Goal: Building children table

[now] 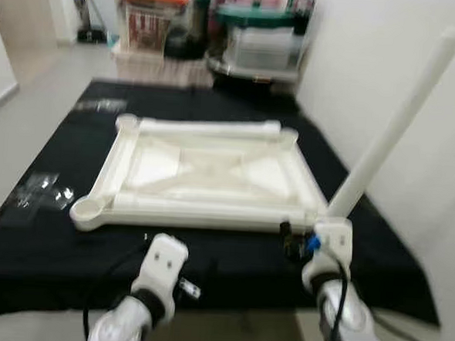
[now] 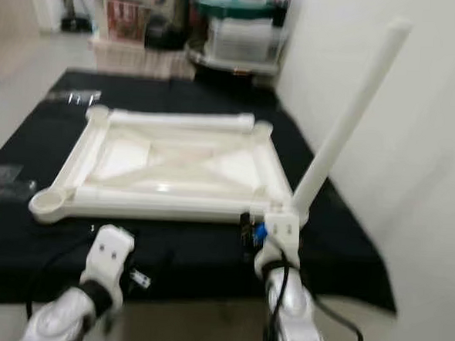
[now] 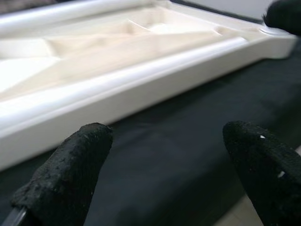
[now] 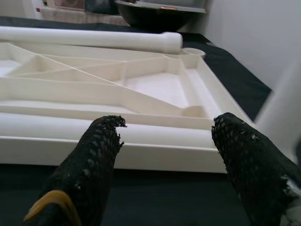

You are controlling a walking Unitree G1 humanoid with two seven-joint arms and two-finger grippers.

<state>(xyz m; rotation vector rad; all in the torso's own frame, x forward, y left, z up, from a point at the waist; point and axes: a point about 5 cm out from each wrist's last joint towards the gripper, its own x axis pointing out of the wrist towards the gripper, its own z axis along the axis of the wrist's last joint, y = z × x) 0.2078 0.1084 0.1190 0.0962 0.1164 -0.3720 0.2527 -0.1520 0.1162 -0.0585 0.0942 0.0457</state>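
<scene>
1. Nearest the head camera are the robot's two silver arms. The left gripper [image 3: 164, 174] hangs low over the black cloth [image 1: 229, 267], just short of the near edge of the white tabletop [image 1: 204, 173]; its two black fingers [image 3: 70, 174] stand wide apart with nothing between them.
2. The right gripper [image 4: 164, 160] sits at the near right corner of the tabletop. Its fingers [image 4: 94, 165] are also spread, with no part held between them.
3. The white plastic tabletop lies upside down on the cloth, its ribbed underside and diagonal braces facing up, with round sockets at the corners. The near left socket [image 1: 88, 206] is open.
4. A white table leg [image 1: 392, 126] rises from the near right corner, leaning away to the right, just beside the right wrist.
5. Another white leg [image 1: 207, 126] lies flat along the far edge of the tabletop, and one more [image 4: 70, 126] lies along the near edge.
6. Clear plastic wrapping [image 1: 45, 190] lies on the cloth to the left.
7. Storage boxes [image 1: 148, 15] stand beyond the cloth, blurred.
</scene>
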